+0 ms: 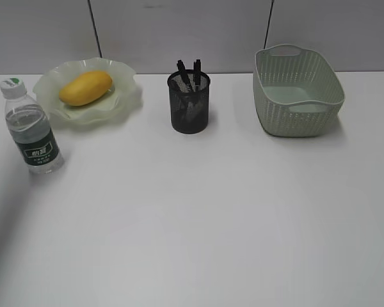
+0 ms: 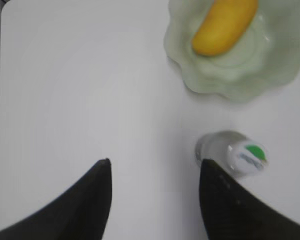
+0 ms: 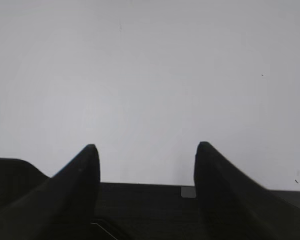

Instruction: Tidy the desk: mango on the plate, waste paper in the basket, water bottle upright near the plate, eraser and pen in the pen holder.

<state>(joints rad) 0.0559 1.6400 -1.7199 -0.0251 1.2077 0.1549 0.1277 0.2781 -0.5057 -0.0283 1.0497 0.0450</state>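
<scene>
While my left claw point(image 2: 155, 167) hangs wide, bottle point(image 2: 235, 157) stands just right of it, mango point(image 2: 224, 25) ahead on plate point(image 2: 270, 75); right claw point(image 3: 146, 150) wide too, over bare desk point(image 3: 150, 75).

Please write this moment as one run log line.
yellow-orange oval mango: on ruffled pale green plate | clear plastic water bottle: upright beside plate | left gripper, right gripper: jaws open, empty

White characters sit on the dark green label of the water bottle point(image 1: 33, 131), standing upright on the desk point(image 1: 198, 211) in the exterior view, but they are too small and soft to read. The bottle's white cap point(image 2: 246, 157) carries a green mark with small print beside it, seen from above in the left wrist view; that print is blurred beyond reading. No other writing, number or sign is legible in any view.
</scene>
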